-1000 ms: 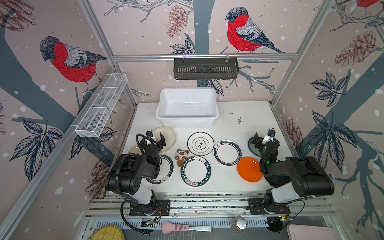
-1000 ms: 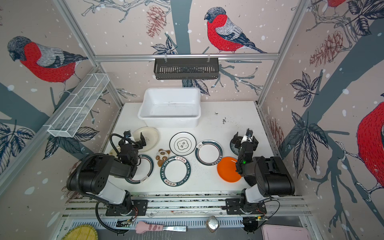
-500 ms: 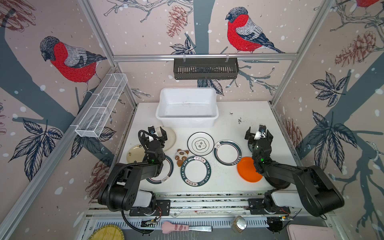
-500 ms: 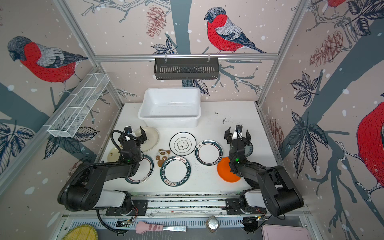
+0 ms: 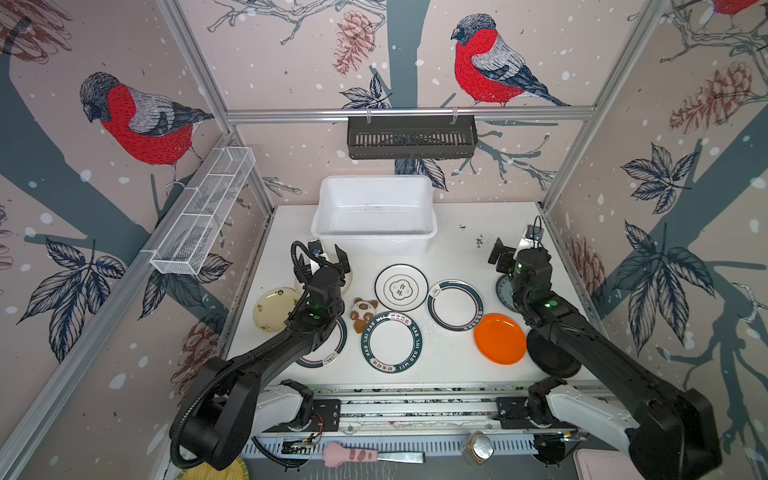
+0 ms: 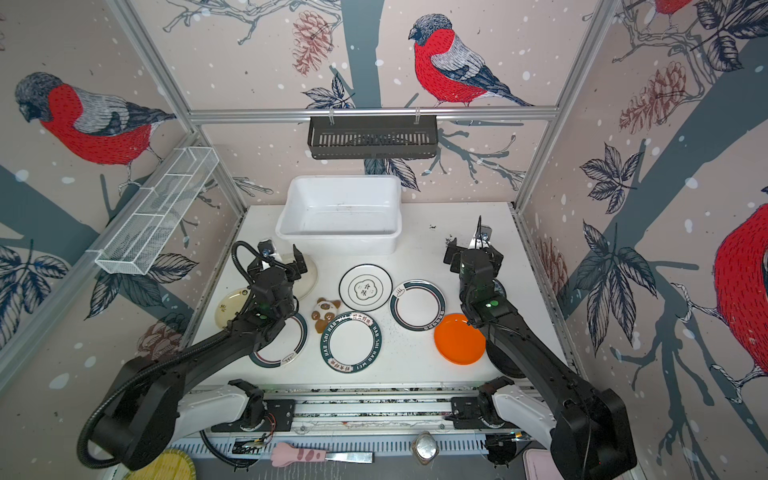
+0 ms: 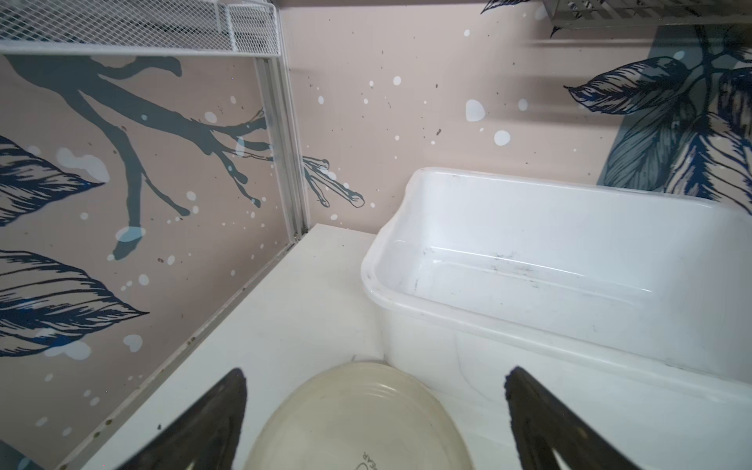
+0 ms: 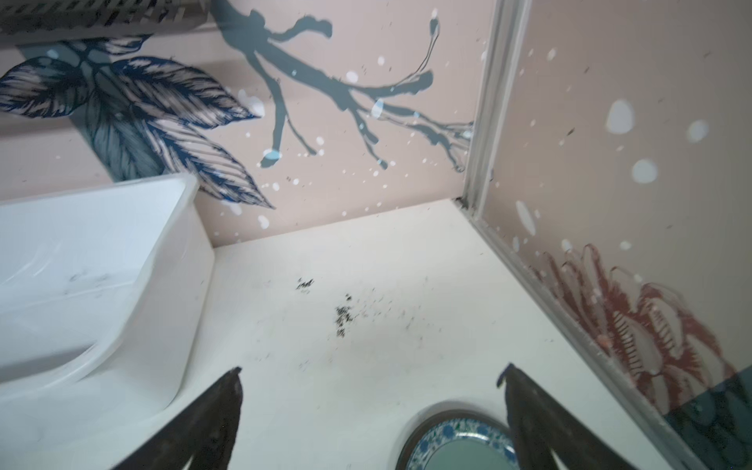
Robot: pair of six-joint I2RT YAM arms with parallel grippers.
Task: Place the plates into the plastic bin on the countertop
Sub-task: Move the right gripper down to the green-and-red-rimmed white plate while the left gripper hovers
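The white plastic bin (image 5: pixel 374 243) (image 6: pixel 338 245) stands empty at the back of the countertop (image 5: pixel 449 365). Several plates lie in front of it: black-rimmed white (image 5: pixel 401 287), green-rimmed (image 5: pixel 455 304), lettered (image 5: pixel 391 341), orange (image 5: pixel 500 338), black (image 5: pixel 552 357) and yellowish (image 5: pixel 272 309). My left gripper (image 5: pixel 326 251) (image 6: pixel 282 251) (image 7: pixel 376 372) hovers open over a cream plate (image 7: pixel 354 419) beside the bin's wall (image 7: pixel 407 325). My right gripper (image 5: pixel 515 245) (image 6: pixel 467 243) (image 8: pixel 372 368) is open above the blue-green patterned plate (image 8: pixel 455 443), holding nothing.
A panda toy (image 5: pixel 363 311) lies among the plates. A dark slotted basket (image 5: pixel 411 137) hangs on the back wall and a wire mesh tray (image 5: pixel 203 212) on the left wall. Dark specks (image 8: pixel 342 317) mark the countertop right of the bin.
Both arms have stretched away from the front edge. The left gripper came over the cream plate near the bin; the right moved to the back right. Both stayed open.
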